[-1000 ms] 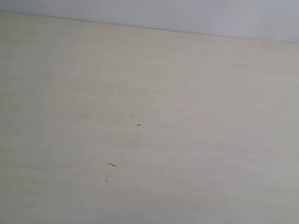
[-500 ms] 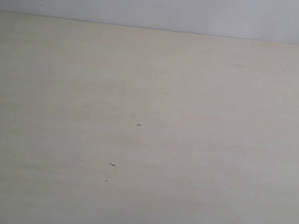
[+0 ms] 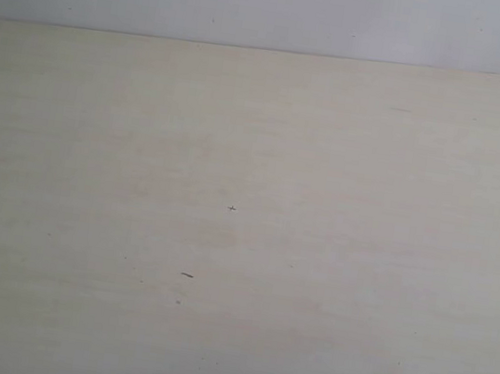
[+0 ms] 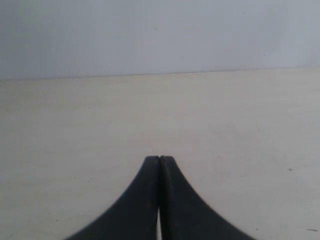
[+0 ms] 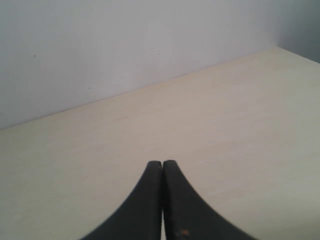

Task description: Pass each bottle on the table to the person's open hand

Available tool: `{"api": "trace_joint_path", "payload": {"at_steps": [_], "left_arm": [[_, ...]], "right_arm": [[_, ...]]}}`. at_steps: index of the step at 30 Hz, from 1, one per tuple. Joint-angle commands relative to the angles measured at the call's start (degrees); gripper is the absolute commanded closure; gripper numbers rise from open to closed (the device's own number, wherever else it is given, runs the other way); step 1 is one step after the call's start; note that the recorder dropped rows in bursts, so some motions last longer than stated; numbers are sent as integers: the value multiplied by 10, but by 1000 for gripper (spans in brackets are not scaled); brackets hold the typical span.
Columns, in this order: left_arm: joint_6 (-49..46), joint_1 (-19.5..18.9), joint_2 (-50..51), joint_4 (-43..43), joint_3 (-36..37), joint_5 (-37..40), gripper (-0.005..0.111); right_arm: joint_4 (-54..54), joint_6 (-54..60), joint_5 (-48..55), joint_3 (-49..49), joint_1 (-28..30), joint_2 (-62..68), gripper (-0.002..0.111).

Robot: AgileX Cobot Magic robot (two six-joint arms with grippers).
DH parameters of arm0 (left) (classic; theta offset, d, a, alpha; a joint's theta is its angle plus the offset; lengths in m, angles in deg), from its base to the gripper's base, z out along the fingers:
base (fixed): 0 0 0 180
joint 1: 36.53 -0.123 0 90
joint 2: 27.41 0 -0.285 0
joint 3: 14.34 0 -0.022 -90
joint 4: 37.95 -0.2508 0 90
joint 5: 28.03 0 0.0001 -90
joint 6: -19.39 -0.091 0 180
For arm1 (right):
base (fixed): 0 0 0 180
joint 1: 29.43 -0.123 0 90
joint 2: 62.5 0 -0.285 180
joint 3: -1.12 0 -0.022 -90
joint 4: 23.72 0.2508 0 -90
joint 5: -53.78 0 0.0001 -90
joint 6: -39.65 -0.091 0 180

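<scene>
Pointing toward the far edge of the desk (image 4: 75, 125), below the grey wall (image 4: 150, 35): left claw (image 4: 159, 159) clenched, tips touching; right claw (image 5: 162, 163) clenched alike.

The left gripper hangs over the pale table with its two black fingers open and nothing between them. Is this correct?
Not quite. The left gripper is shut, not open: the left wrist view shows its two black fingers pressed together at the tips. The rest holds: it is over the pale table and grips nothing.

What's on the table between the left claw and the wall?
Only bare table, from the left gripper to the wall, in the left wrist view.
</scene>
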Motion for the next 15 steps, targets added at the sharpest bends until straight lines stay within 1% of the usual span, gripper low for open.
{"api": "trace_joint_path", "payload": {"at_steps": [1,6,10,15], "left_arm": [[14,-12,-3,-3,2,16,107],[14,-12,2,27,-2,16,107],[14,-12,30,25,-48,15,107],[14,-12,-1,26,-51,17,107]], "right_arm": [[-3,2,-6,-3,4,-3,108],[-3,2,-6,-3,4,-3,108],[-3,2,-6,-3,4,-3,108],[-3,2,-6,-3,4,-3,108]]}}
